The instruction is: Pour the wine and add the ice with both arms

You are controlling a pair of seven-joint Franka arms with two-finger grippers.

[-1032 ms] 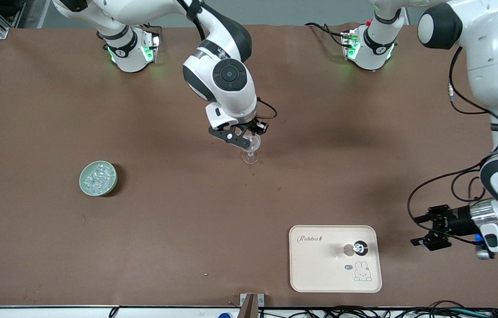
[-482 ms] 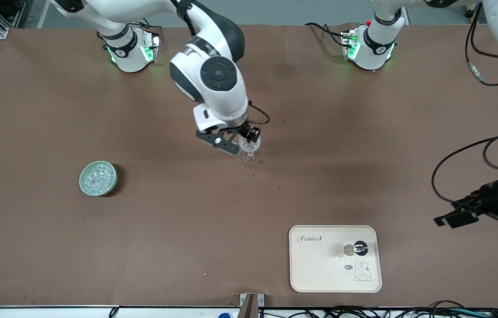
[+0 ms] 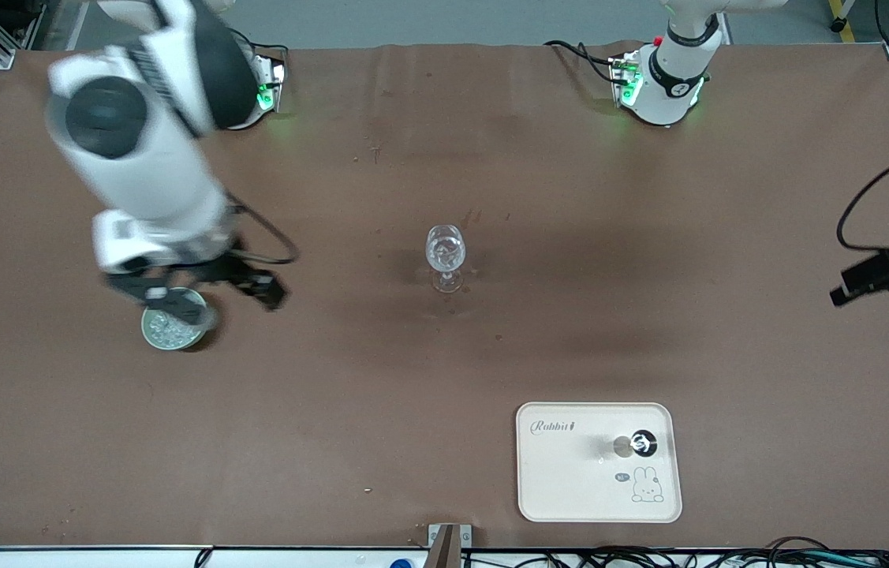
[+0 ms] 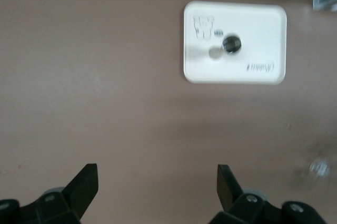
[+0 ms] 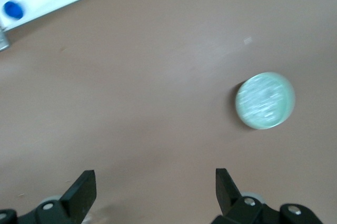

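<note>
A clear wineglass (image 3: 445,256) stands upright in the middle of the table with nothing gripping it; it shows faintly in the left wrist view (image 4: 318,168). The ice (image 3: 168,327) lies heaped in a pale green bowl (image 3: 154,338) toward the right arm's end; the bowl also shows in the right wrist view (image 5: 265,100). My right gripper (image 3: 215,298) is open and empty, over the table at the bowl's edge (image 5: 152,184). My left gripper (image 3: 874,290) is open and empty at the left arm's end of the table (image 4: 158,179). No wine bottle is in view.
A cream tray (image 3: 562,473) with a rabbit drawing lies near the front edge, with a small black-and-silver round piece (image 3: 641,443) on it; the tray also shows in the left wrist view (image 4: 247,19). A blue cap (image 5: 11,9) lies off the table's edge.
My right gripper left the wineglass and swung toward the right arm's end, to the ice bowl. My left gripper moved from beside the tray toward the table's end.
</note>
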